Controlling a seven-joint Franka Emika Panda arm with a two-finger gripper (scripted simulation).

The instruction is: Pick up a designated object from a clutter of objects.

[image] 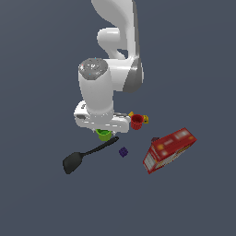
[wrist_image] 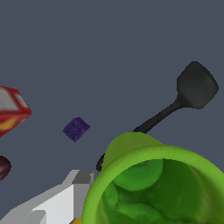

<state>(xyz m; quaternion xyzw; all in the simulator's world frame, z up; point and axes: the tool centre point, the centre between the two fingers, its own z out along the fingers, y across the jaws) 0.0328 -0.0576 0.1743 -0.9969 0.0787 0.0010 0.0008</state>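
The lime-green cup stands directly beneath my hand, upright, its rim just showing under the white wrist body. Up close in the wrist view the green cup shows its open mouth. My gripper reaches down around it. One grey fingertip lies against the outside of the cup's wall. The other finger is hidden, so I cannot tell how the jaws stand. The rest of the clutter lies around the cup.
A black spatula lies with its handle running up to the cup. A tiny purple block sits beside it. A red mug and yellow banana lie behind. A red box lies tilted at the exterior view's right.
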